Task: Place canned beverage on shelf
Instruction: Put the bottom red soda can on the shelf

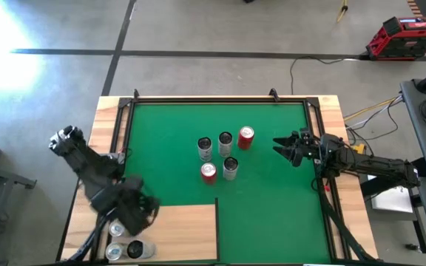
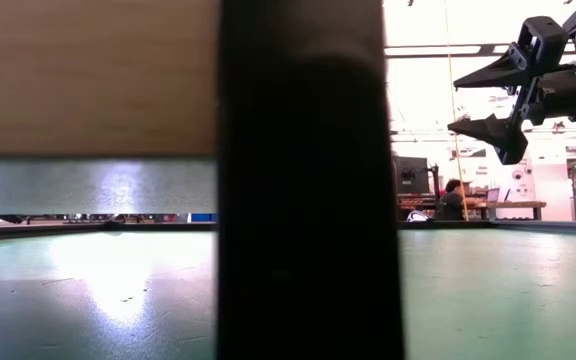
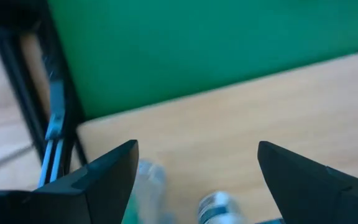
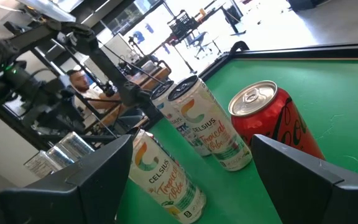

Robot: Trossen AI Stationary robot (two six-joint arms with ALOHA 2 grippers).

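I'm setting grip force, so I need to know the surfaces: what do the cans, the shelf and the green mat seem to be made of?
Red can: thin metal, likely aluminium; shiny silver lid with pull tab, glossy printed side.
White cans: seemingly the same, glossy printed wrap.
Shelf: pale wood, matte, faint grain; solid or veneer unclear.
Green mat: looks like a hard painted or plastic sheet, smooth and somewhat shiny.
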